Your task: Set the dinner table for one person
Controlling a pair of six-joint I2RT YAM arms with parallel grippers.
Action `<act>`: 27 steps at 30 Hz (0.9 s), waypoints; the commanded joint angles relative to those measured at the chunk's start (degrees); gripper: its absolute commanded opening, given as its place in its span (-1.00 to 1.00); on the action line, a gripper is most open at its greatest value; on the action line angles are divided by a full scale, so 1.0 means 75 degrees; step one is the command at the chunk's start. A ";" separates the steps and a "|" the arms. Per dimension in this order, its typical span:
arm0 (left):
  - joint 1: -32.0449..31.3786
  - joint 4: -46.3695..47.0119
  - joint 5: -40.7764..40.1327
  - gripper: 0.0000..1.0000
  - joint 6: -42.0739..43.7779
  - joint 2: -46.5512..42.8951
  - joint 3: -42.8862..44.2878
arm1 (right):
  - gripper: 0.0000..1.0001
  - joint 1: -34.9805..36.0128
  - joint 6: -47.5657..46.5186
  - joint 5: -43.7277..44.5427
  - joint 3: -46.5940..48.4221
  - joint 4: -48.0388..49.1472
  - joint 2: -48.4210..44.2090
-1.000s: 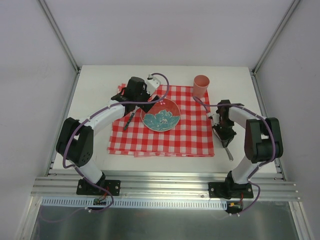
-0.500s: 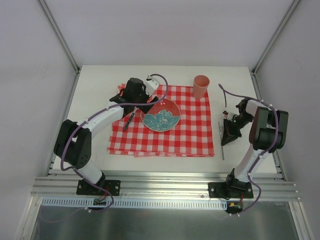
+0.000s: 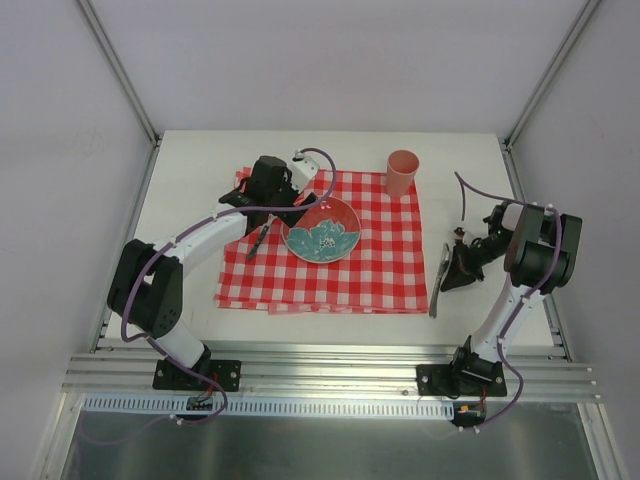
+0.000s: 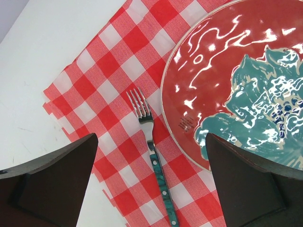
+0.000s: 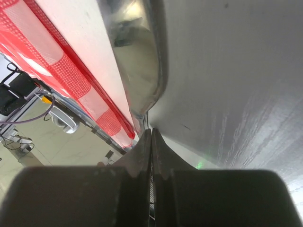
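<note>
The table (image 3: 190,170) is the off-white top that fills the floor of the cell, with its aluminium rail along the near edge by the arm bases. It is hard, flat and smooth, so it will not give, and thin steel laid on it would probably slide and be awkward to lift again. A red-and-white checked cloth (image 3: 390,270) lies in the middle of it. The cloth is soft and likely to bunch if dragged.

On the cloth sit 1 plate (image 3: 322,232) with a red rim and teal centre, a fork (image 4: 150,142) just left of the plate with its tines pointing away from the arms, and a pink cup (image 3: 402,172) at the far right corner.

The left pincer (image 4: 152,179) hangs over the fork with its 2 fingers spread wide and nothing between them.

The right pincer (image 3: 458,268) is closed tight on a steel utensil (image 3: 436,290) beside the right edge of the cloth. It is probably a knife, but the wrist view is too close to rule out a spoon. The utensil slants down toward the table.

It is light, stiff and slick, and a grip across the handle suits it best. The place setting for 1 looks nearly complete.
</note>
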 commanded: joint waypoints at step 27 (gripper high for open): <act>-0.0197 0.0145 -0.0033 0.98 0.0220 -0.0065 0.0412 | -0.07 0.3261 0.0706 0.4237 -0.0064 0.0870 -0.1158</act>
